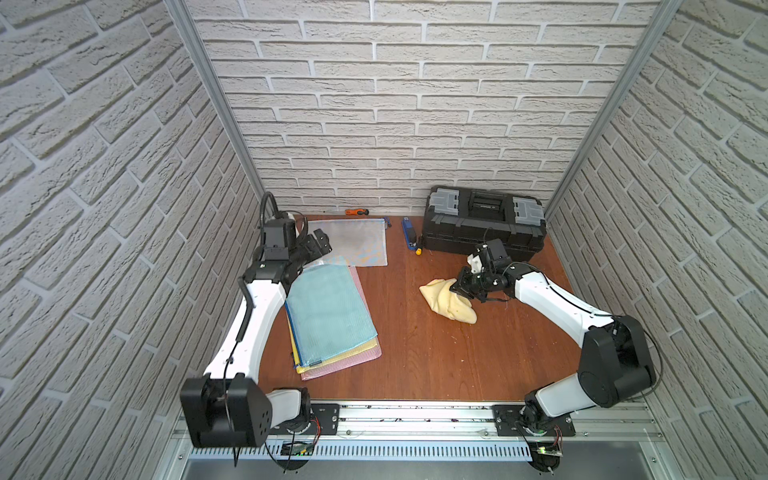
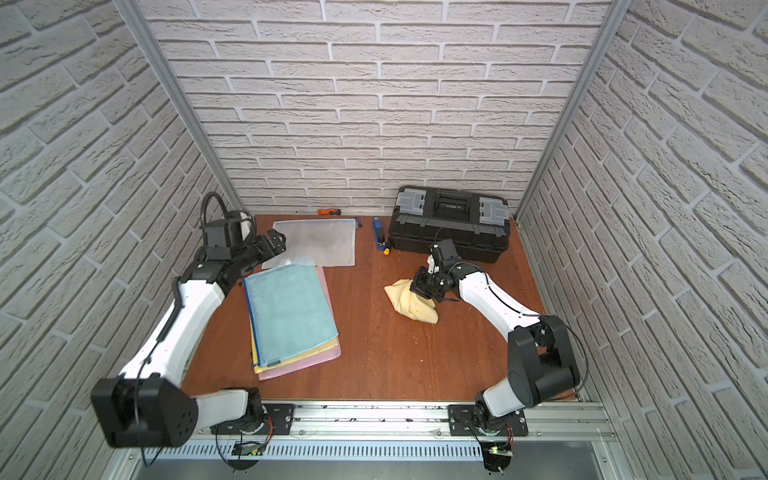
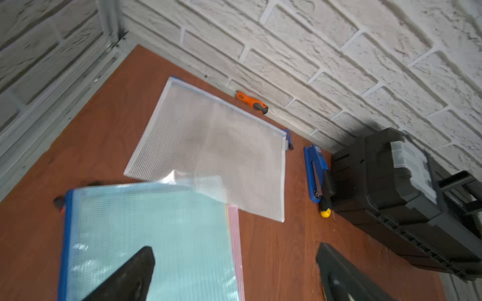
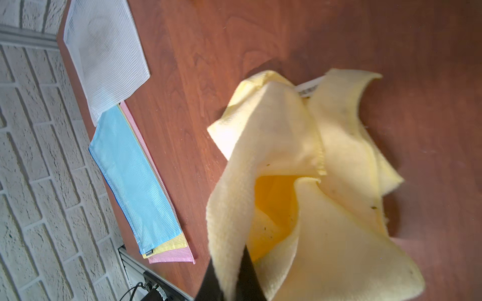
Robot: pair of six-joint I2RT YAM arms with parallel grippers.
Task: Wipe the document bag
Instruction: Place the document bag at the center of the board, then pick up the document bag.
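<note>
A: Quickly: location, grip status?
B: Blue document bag (image 1: 328,316) atop stack (image 1: 353,360) at 9 o'clock, clear bag (image 1: 353,243) at 11. Left gripper (image 1: 319,245) spread wide, empty; right gripper (image 1: 463,286) clamped on yellow cloth (image 1: 440,301) toward 3.
A: Handling?
B: Likely light, floppy, slick; worth pinning a corner, wiping gently.

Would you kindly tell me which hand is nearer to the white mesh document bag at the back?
Left. The left hand, open, is at the edge of the white mesh document bag; the right hand is far off across the table, gripping the yellow cloth.
</note>
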